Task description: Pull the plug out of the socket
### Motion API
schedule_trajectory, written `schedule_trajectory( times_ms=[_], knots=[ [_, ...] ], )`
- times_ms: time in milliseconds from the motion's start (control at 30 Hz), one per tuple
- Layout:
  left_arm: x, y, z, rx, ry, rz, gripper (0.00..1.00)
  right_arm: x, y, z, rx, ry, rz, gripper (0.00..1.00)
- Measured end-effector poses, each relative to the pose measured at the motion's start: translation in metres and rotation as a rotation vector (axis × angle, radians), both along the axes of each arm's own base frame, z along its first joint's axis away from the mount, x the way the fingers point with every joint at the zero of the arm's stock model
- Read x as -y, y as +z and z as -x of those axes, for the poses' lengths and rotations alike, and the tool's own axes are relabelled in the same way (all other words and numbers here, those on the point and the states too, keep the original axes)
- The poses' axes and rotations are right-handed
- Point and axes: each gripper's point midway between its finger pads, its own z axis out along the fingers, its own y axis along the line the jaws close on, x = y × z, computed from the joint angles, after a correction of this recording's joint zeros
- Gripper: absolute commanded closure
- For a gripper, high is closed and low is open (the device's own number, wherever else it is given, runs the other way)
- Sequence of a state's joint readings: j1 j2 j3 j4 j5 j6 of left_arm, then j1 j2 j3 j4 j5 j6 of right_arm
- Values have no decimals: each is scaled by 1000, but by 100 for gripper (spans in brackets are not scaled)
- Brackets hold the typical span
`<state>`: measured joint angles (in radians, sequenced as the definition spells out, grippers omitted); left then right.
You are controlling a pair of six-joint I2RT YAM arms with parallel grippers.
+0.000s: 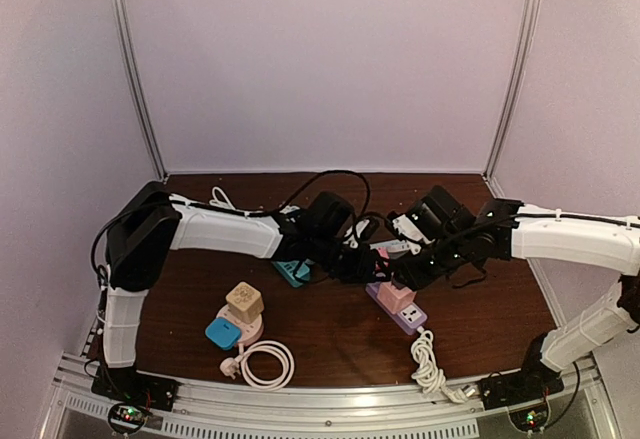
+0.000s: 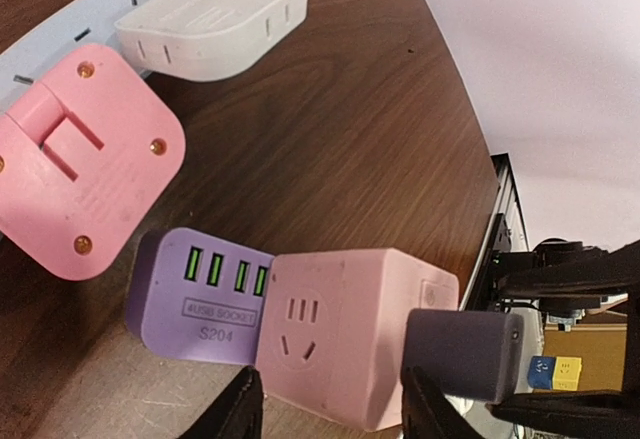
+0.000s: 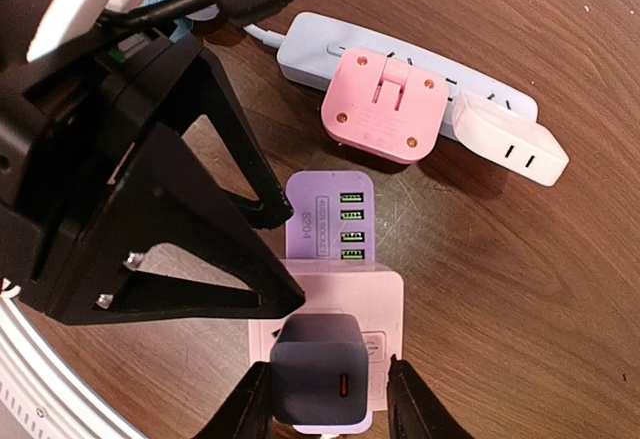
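At the near edge of the counter point(image 1: 330, 344), toward the right corner, a bundled white cable point(image 1: 430, 361). Toward the left corner, a looped white cable point(image 1: 265, 364). Just behind this loop, a blue adapter point(image 1: 222, 332) and a beige cube socket point(image 1: 244, 301) standing on a round pink base point(image 1: 250, 327).

A little right of the middle of the counter, in its near half, a purple USB strip point(image 2: 195, 304) with four green ports and the print "4USB SOCKET S204". On top of it, a pink cube socket point(image 2: 340, 339). Plugged into this cube, the dark grey plug point(image 3: 318, 369), not pulled out yet. Around it, the right pincer point(image 3: 325, 404), open, with one finger point(image 3: 252, 409) against the side of the plug and a narrow gap at the other side. Opposite, the left pincer point(image 2: 332, 411), also open and holding nothing, with its fingertips low at the side of the purple strip and the pink cube. Cannot tell whether touching them.

Further back, a teal socket point(image 1: 292, 273), partly hidden under the left arm. Toward the far edge, a pale blue power strip point(image 3: 310, 54) carrying a pink adapter point(image 3: 385, 104) and, just beside it, a white adapter point(image 3: 510, 139).
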<state>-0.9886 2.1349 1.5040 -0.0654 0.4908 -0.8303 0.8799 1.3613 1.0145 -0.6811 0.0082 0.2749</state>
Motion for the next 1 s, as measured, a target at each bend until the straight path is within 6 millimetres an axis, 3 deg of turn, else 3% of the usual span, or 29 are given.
schedule_trajectory(
  times_ms=[533,633,800,1000],
  knots=[
    [-1,-4,4,-20,-4,-24,61,-3,0,1,1,23,-3,69],
    [-1,-3,4,-24,-5,-29,62,-3,0,1,2,23,-4,69],
    [-1,-4,5,-30,-8,-38,63,-4,0,2,2,28,-2,58],
    [2,-4,7,-33,-14,-38,65,-3,0,3,2,36,4,64]
  ],
)
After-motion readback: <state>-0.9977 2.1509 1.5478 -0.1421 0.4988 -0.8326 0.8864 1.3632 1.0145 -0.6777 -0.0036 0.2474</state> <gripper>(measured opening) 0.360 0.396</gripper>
